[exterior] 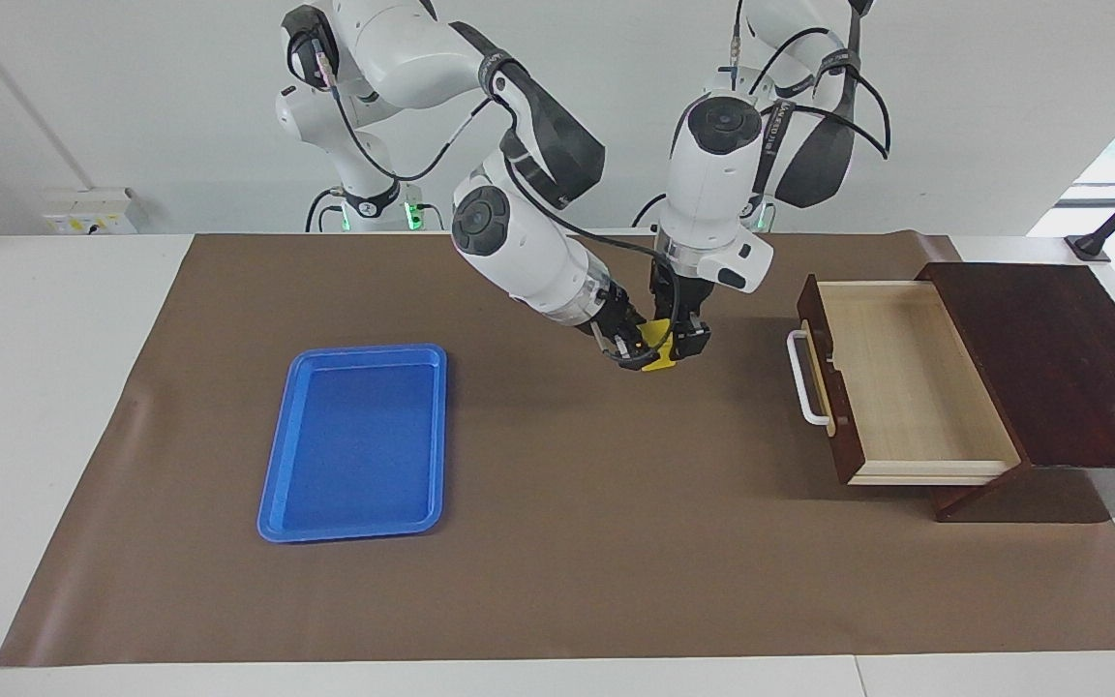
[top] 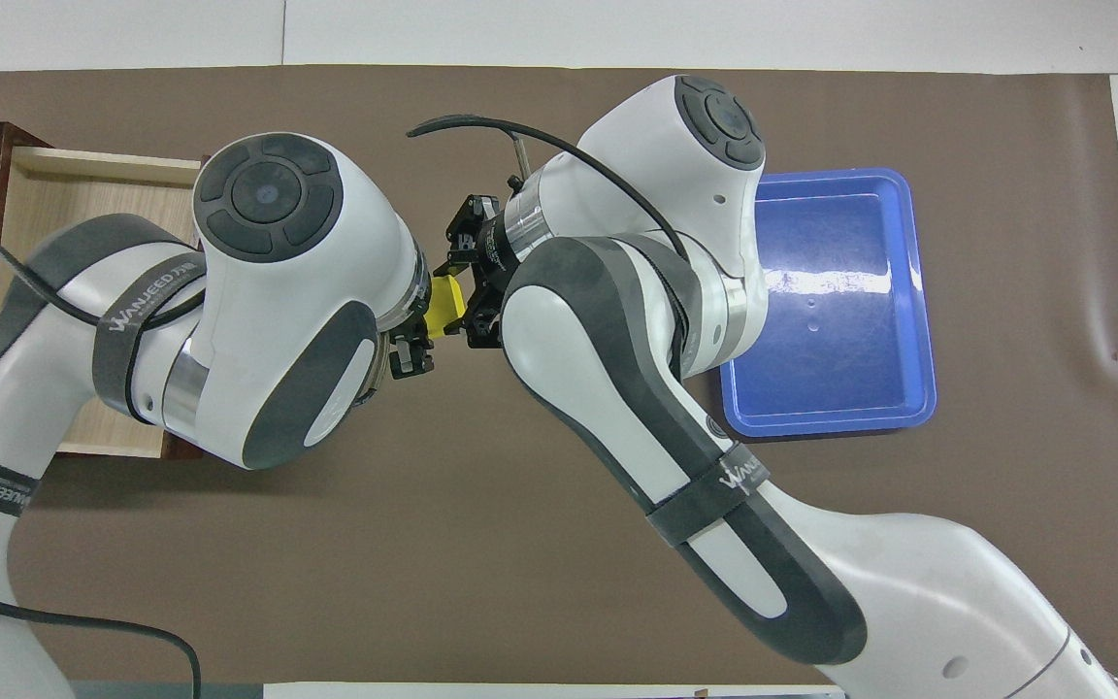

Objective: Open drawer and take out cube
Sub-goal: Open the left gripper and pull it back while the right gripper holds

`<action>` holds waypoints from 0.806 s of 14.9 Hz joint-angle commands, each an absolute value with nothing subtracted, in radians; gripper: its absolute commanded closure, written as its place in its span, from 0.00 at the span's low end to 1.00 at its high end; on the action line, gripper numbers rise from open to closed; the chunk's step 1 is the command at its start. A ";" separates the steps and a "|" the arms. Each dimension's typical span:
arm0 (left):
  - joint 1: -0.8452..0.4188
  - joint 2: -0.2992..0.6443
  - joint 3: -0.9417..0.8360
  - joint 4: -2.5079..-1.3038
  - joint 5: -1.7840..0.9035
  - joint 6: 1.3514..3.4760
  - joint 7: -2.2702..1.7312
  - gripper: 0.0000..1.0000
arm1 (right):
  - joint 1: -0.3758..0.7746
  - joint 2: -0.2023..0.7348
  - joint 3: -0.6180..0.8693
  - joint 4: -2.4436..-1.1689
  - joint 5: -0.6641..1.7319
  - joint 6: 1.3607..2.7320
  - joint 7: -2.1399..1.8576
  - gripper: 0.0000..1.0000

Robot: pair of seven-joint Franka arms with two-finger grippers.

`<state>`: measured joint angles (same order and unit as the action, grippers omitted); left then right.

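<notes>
Facing view puts both grippers at the middle of the frame, meeting over the bare brown mat (exterior: 557, 542) with the yellow cube (exterior: 656, 334) between them. The right gripper (exterior: 630, 347), coming in from the upper left, is clamped on the cube; the left gripper (exterior: 688, 339), hanging straight down from the top centre, sits against the cube too, but whether its fingers grip or have let go cannot be told. At the right of the frame the drawer (exterior: 906, 378) stands pulled out of its dark box, its pale interior bare. This looks like a hand-over in mid-air, the cube already out. Next, the left gripper should back off cleanly, then the right carry the cube toward the blue tray (exterior: 277, 484) at lower left.
</notes>
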<state>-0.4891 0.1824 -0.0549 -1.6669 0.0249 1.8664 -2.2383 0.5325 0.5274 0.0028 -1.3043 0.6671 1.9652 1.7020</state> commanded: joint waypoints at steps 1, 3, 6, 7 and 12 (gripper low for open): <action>-0.463 0.156 -0.048 -1.710 0.018 1.859 -2.174 0.00 | 0.532 0.545 0.003 -1.278 0.652 1.971 1.689 1.00; -0.431 0.152 -0.046 -1.729 0.018 1.861 -2.128 0.00 | 0.531 0.543 0.003 -1.278 0.650 1.971 1.689 1.00; -0.350 0.121 -0.044 -1.804 0.032 1.881 -1.982 0.00 | 0.477 0.538 -0.002 -1.282 0.652 1.967 1.675 1.00; -0.316 0.118 -0.046 -1.822 0.050 1.905 -1.942 0.00 | 0.424 0.534 0.002 -1.290 0.658 1.962 1.649 1.00; -0.190 0.101 -0.046 -1.897 0.109 2.008 -1.711 0.00 | 0.148 0.509 0.002 -1.334 0.681 1.792 1.378 1.00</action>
<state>-0.2344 0.1457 -0.0370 -1.8213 0.0865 1.9448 -1.8023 0.2501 0.5254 -0.0145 -1.3032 0.6676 1.8419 1.4758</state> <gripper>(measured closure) 0.000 0.445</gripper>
